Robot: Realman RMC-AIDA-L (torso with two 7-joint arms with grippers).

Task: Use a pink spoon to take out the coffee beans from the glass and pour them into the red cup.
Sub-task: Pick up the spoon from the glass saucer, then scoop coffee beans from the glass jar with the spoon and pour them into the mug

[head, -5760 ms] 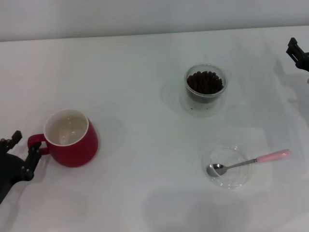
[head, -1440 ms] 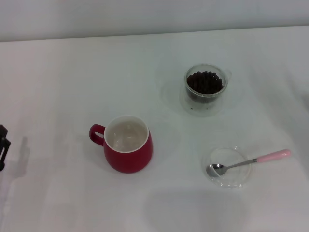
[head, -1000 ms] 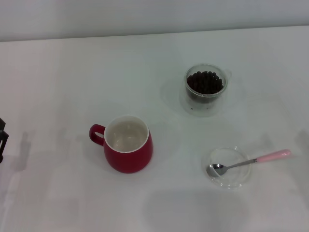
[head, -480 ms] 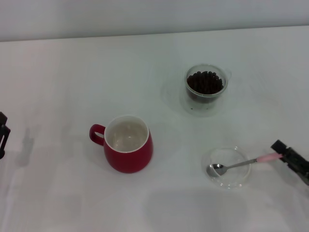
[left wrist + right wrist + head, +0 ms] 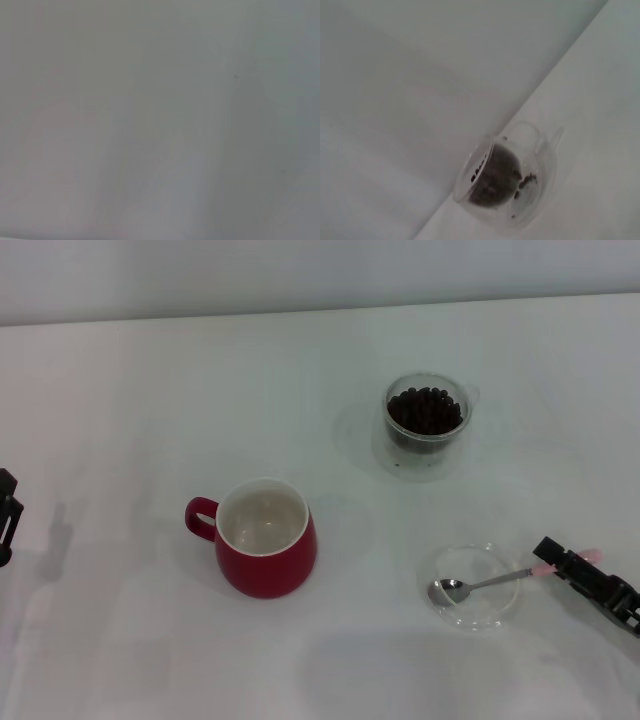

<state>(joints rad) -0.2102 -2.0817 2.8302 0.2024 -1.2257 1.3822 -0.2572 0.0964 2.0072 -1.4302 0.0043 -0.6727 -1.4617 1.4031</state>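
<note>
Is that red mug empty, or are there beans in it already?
Empty. The head view looks straight into the red mug and shows only its bare white inside; the coffee beans all sit in the glass.

soft even light, wrist views perhaps blurred

A plain white table [image 5: 150, 370] fills the view — a pale wall [image 5: 300, 270] runs behind it.
</note>
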